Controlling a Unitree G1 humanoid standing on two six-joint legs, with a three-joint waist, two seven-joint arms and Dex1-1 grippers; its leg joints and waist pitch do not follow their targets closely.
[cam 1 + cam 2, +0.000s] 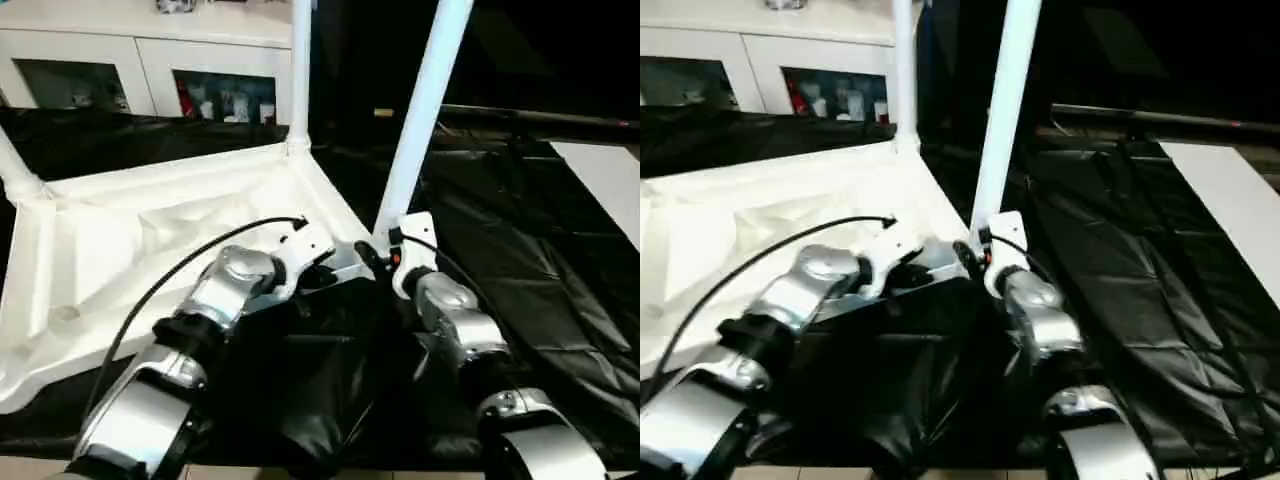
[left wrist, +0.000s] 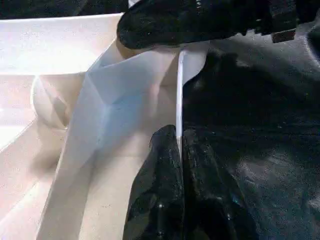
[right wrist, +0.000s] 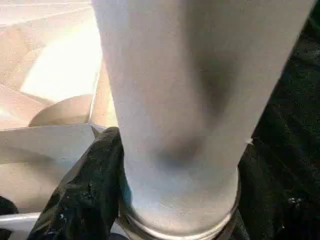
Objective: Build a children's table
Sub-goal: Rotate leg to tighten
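While its left gripper [image 2: 181, 145] pinches the rim of the upturned white plastic tabletop [image 1: 150, 240] (lying on black sheeting [image 1: 540, 260]), the right gripper [image 1: 385, 255] clasps a long white tube leg [image 1: 420, 110] at the near corner socket, two other legs already standing.

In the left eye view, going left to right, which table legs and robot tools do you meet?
Leg at the far-left corner → left tool, pinching the tabletop rim → upright leg at the back corner → right tool → tilted leg it holds.
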